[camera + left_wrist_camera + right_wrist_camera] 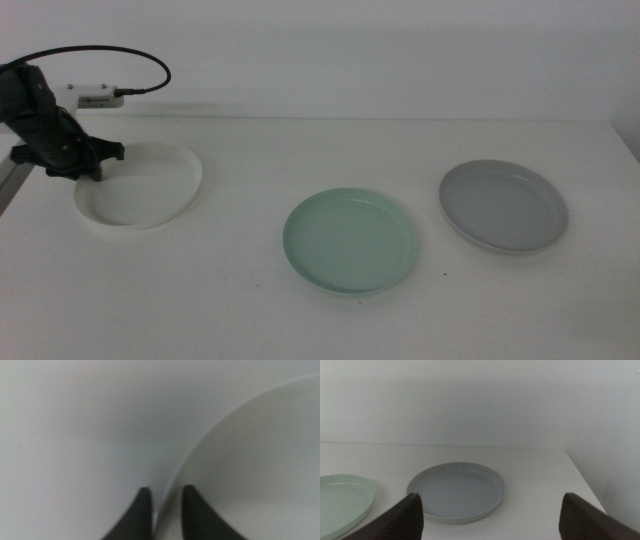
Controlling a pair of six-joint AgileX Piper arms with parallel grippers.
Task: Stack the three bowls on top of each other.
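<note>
left fingers (162, 510) pinching white bowl (150, 195) rim

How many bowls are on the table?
3: the white bowl at the left, its rim between the left gripper's fingers; the mint green bowl in the middle; the grey bowl at the right.

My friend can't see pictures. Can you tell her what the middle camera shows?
The left end effector grips the far-left rim of a white bowl, tilting it slightly on a white table. A mint green bowl sits flat at centre, with a grey bowl to its right.
</note>
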